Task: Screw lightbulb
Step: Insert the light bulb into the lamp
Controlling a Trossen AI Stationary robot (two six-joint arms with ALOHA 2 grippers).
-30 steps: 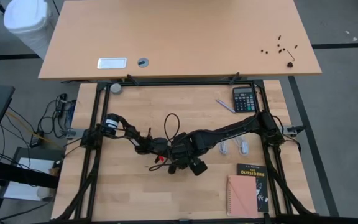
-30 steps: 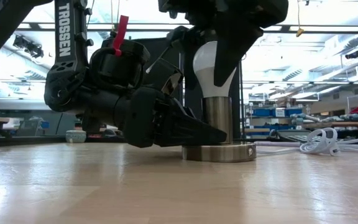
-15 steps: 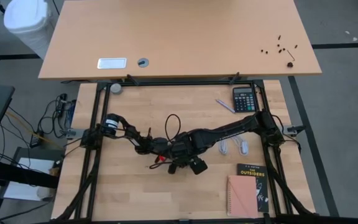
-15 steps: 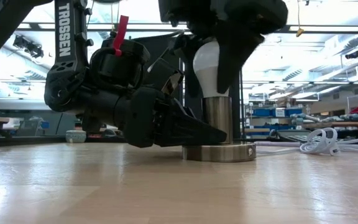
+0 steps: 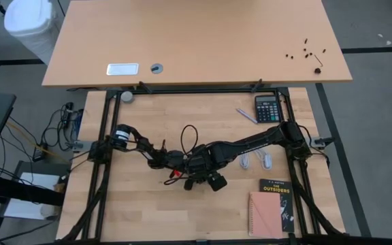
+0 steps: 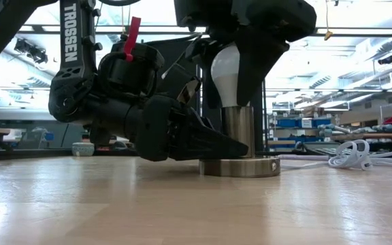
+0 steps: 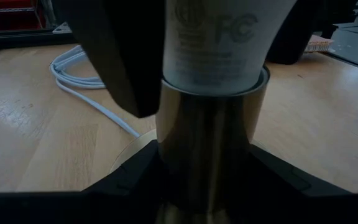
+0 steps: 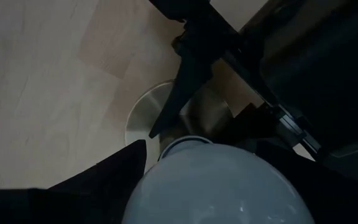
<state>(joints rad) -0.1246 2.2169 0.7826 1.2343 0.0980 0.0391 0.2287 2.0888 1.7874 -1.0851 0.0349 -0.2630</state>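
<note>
Hardly shifted since a second back: only a slight turn of the right gripper (image 6: 240, 64) about the lightbulb (image 6: 227, 67), with the dark fingers now showing at a slightly different angle against the white glass in the low view; nothing else on the table displaced. Stands upright in the silvery socket (image 6: 239, 143), screw base already sunk out of sight in the metal collar, near the middle of the table (image 5: 141, 211) where both arms meet. Pinched from above by the right gripper, one finger on each flank of the bulb's widest part. Braced low down by the left gripper (image 7: 197, 180), fingers clamped on either side of the socket stem just above its round foot. Likely light and hollow, smooth and somewhat slippery, and brittle under a hard squeeze, so best held gently around the broad belly, not the narrow neck, with only enough pressure to carry the twist. Socket stiff and heavier, though liable to spin on the wood unless held. White cord (image 6: 352, 155) lying coiled well off to one side, clear of the work.
</note>
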